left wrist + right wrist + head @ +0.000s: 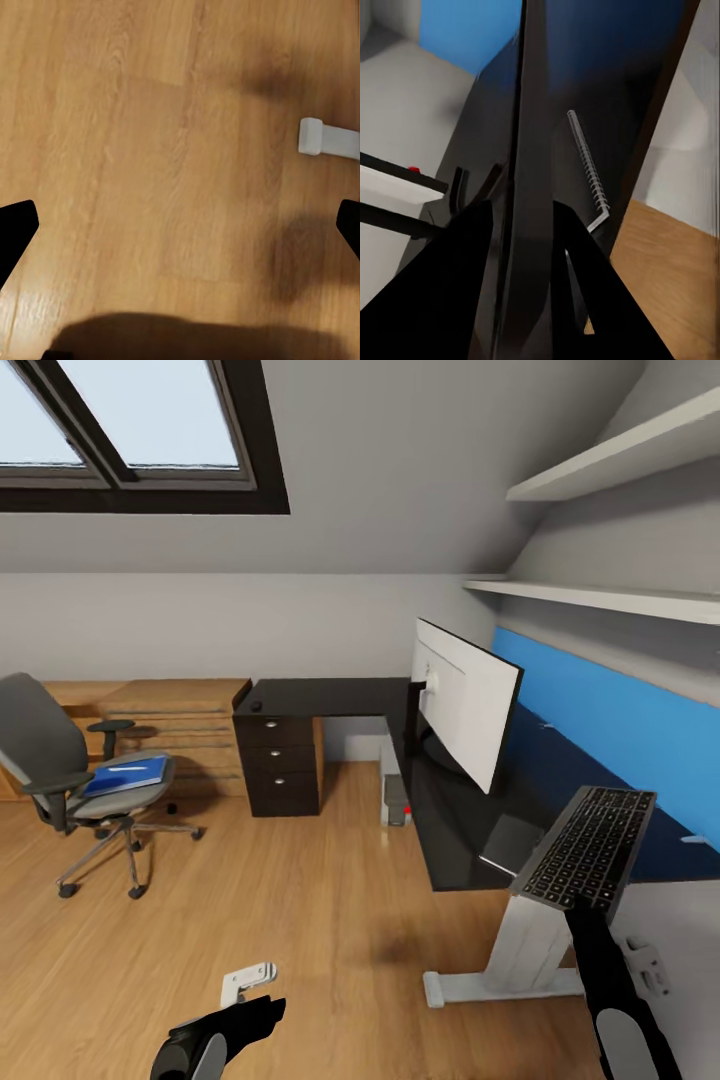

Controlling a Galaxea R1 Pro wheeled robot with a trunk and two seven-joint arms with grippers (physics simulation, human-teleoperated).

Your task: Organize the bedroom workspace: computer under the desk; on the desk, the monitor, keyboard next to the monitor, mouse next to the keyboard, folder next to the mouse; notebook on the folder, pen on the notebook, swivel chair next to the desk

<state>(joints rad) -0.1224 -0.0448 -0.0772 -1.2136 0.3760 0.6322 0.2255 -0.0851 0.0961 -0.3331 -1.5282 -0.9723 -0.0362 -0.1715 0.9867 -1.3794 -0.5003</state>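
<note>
The keyboard (pixel 588 847), slim, stiff and judged light, is held tilted above the worktop (pixel 450 830) end at 4 o'clock, pinched at its near short edge by the right claw (pixel 588 912); the left claw (pixel 262 985) is spread, empty.

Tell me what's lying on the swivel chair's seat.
The swivel chair carries the blue folder flat on its seat, with a thin pale streak, perhaps a pen, on top. Whatever lies beneath the folder is covered, and no notebook can be made out there.
</note>
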